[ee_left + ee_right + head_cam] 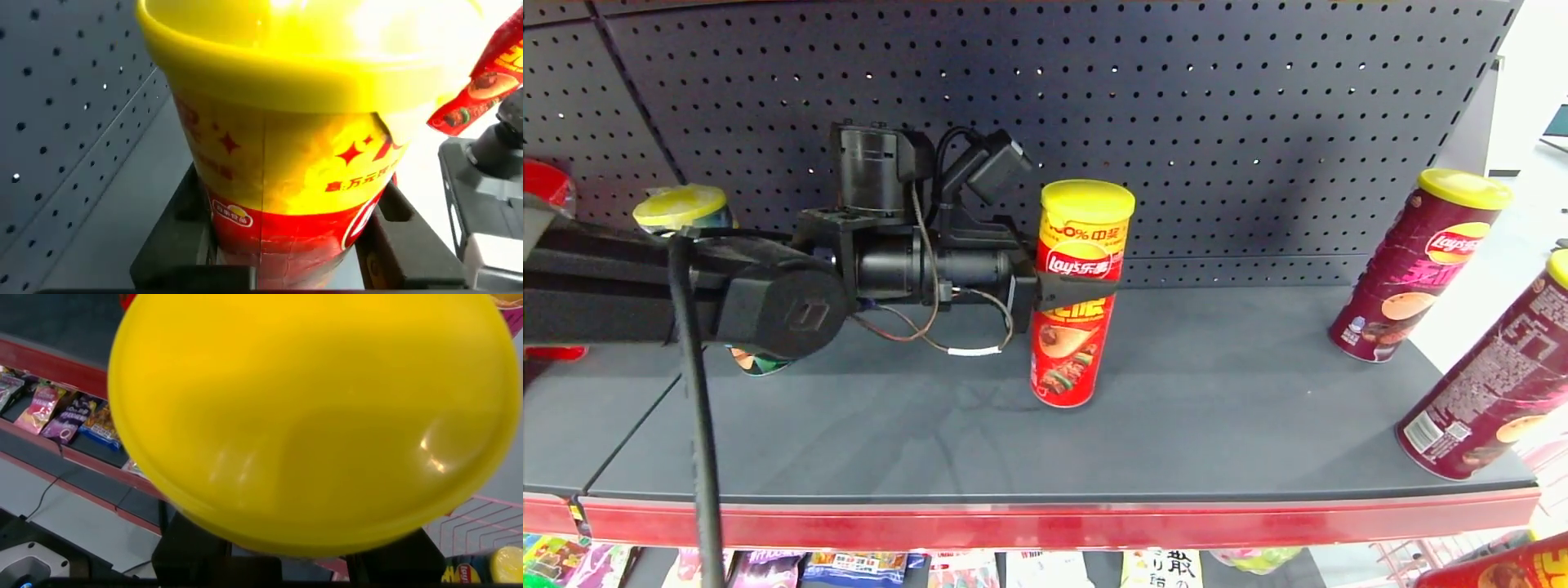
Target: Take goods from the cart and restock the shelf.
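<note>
Yellow-lidded can (310, 416) in the right gripper (286, 563)

Its fingers flanked and held that can, with the lid close to the lens. The left gripper (1078, 287) was clamped on one red can (1066, 359), upright at mid-shelf. Two maroon cans (1417, 269) stood at the right end and one further can (682, 206) behind the left arm. The grey shelf (1176, 441) had a red front edge and a pegboard (1176, 98) back, with snack packets (866, 567) below.
</note>
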